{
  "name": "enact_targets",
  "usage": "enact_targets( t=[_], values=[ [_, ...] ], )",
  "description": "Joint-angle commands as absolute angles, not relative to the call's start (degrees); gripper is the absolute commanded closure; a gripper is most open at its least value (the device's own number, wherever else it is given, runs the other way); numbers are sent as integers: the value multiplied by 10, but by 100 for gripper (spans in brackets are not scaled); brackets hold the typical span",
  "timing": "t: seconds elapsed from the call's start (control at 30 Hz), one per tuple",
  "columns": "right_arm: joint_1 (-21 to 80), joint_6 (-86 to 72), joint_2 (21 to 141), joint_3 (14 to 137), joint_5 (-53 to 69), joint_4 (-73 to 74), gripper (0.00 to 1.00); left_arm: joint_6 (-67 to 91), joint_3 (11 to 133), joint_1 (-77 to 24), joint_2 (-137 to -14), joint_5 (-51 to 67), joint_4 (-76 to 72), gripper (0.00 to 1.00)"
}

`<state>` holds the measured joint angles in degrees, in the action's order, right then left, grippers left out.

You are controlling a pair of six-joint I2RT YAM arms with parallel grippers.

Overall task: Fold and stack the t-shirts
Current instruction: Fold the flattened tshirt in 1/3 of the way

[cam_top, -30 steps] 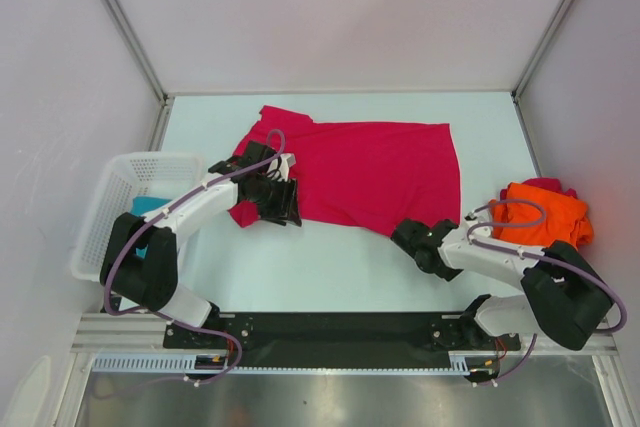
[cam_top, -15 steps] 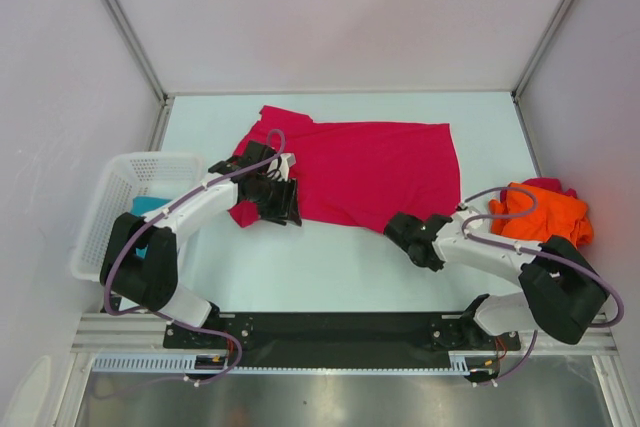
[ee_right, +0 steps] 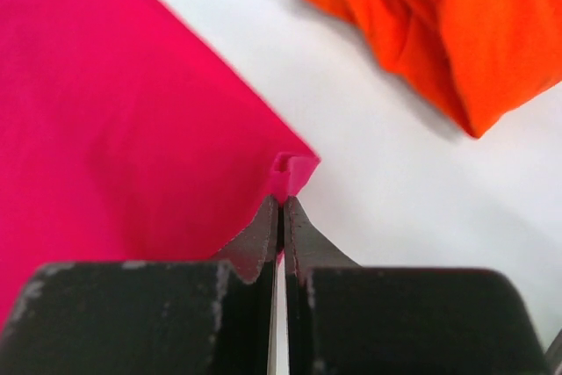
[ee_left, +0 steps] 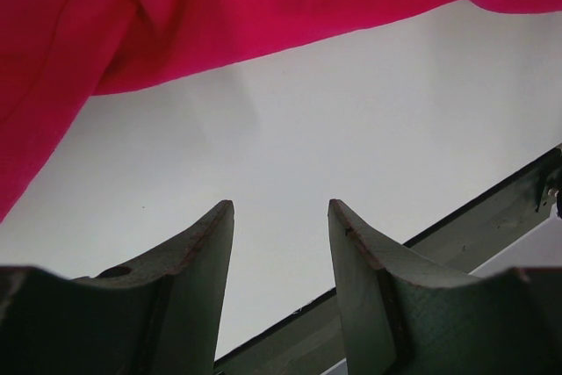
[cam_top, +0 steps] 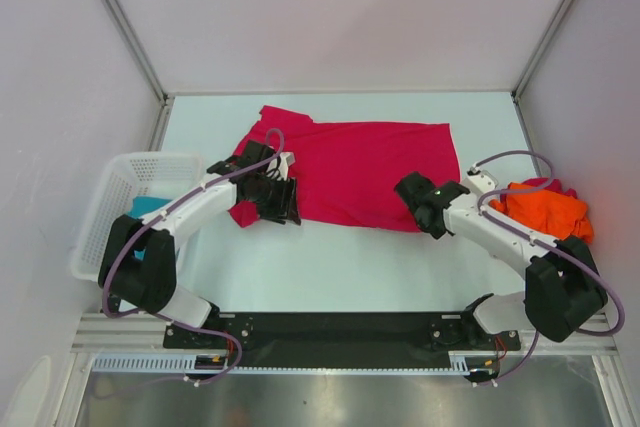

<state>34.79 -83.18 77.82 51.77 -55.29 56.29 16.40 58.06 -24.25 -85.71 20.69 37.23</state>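
Observation:
A crimson-pink t-shirt [cam_top: 370,172] lies spread across the middle of the table. My right gripper [cam_top: 418,195] [ee_right: 282,201] is shut on its near right hem corner, and a small fold of pink cloth [ee_right: 294,173] sticks out past the tips. My left gripper [cam_top: 282,205] [ee_left: 281,208] stands open at the shirt's left end, with bare table between its fingers and the pink cloth [ee_left: 219,6] just beyond them. An orange t-shirt [cam_top: 545,215] [ee_right: 457,24] sits crumpled at the right. A teal t-shirt [cam_top: 146,207] shows inside the basket.
A white mesh basket [cam_top: 110,177] stands at the table's left edge beside the left arm. Grey walls close in the far side and both flanks. A black rail [ee_left: 492,208] runs along the near edge.
My right gripper has moved away from the near edge onto the pink shirt's corner and shut on it. The left gripper has stayed put and open.

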Motion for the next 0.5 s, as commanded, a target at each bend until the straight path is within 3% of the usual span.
enact_targets(
  t=[0.0,0.47],
  values=[
    [297,-769,767,528,-587,537,100,151,590,-240,-840,196,369,48],
    [163,-558,878,594,-502,378,100,159,599,-232,-853,179,373,48]
  ],
)
